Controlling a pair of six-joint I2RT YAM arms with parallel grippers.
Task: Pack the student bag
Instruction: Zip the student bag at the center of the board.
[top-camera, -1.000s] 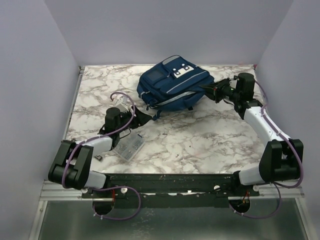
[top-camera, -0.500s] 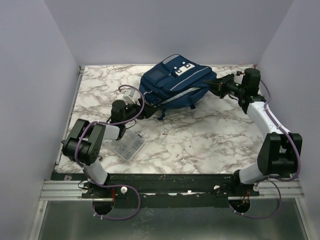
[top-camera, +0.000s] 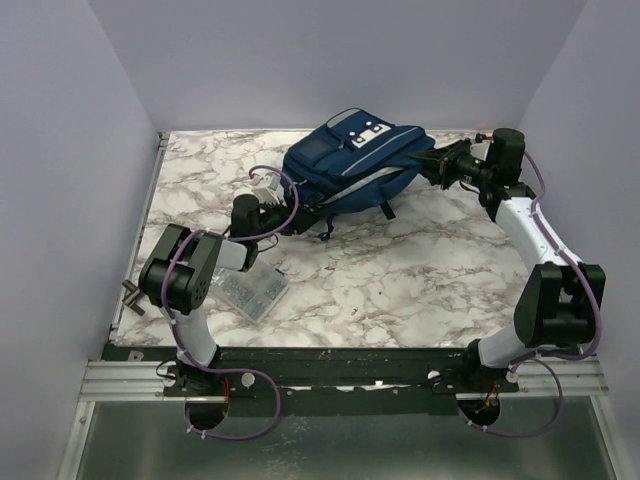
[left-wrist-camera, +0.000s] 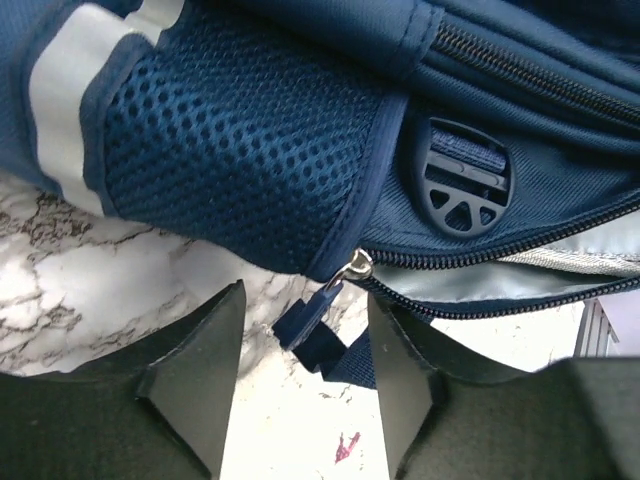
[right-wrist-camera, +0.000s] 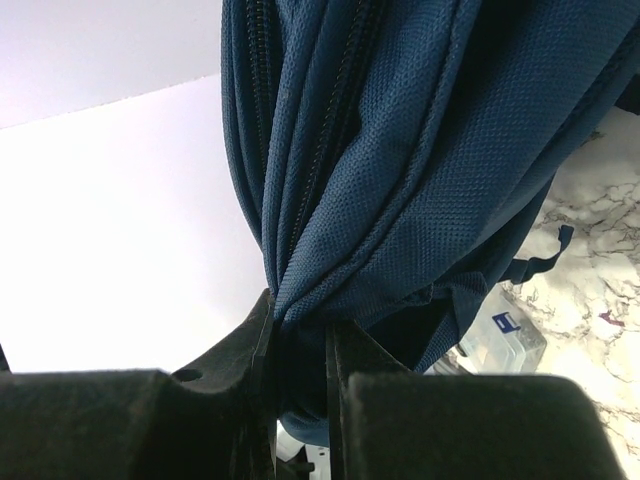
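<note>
Your student bag lies at the far middle of the marble surface, with its right end pinched up. The right gripper has its fingers clamped on a fold of the navy fabric there, most likely to anchor the bag and keep the zip line taut while the other arm works.

At the bag's left end, the left gripper sits low over the surface with its fingers apart, one on each side of the blue zip pull. That placement reads as lining up to take the tab and run the zip, which already gapes a little and shows grey lining. Whether either finger touches the tab, you can't quite tell from the wrist view.

Count for yourself:
- one bag
- one zip pull in view
- one black buckle
- one mesh side pocket
- one clear plastic box, near the left arm and well apart from the bag, probably waiting to go in
</note>
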